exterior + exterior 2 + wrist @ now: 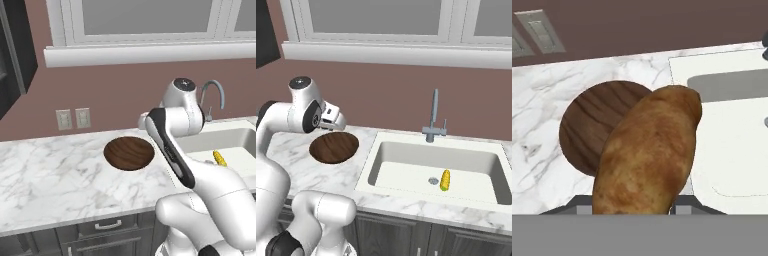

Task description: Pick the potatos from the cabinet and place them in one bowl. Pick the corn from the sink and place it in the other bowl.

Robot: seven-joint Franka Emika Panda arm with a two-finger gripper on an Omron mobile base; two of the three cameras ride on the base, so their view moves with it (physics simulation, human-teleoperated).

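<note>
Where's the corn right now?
The corn lies on the floor of the sink, just right of the drain in the right base view, toward the basin's front-right part, below the faucet.

The arm (200,180) is glossy white, built of rounded tubular segments, with a black band wrapping the link at 12 o'clock from the bulbous base shell. A round joint cap (184,84) at the top is dark grey with a small pale mark. At the wrist sits a white boxy hand (332,117) with dark grey detailing.
</note>
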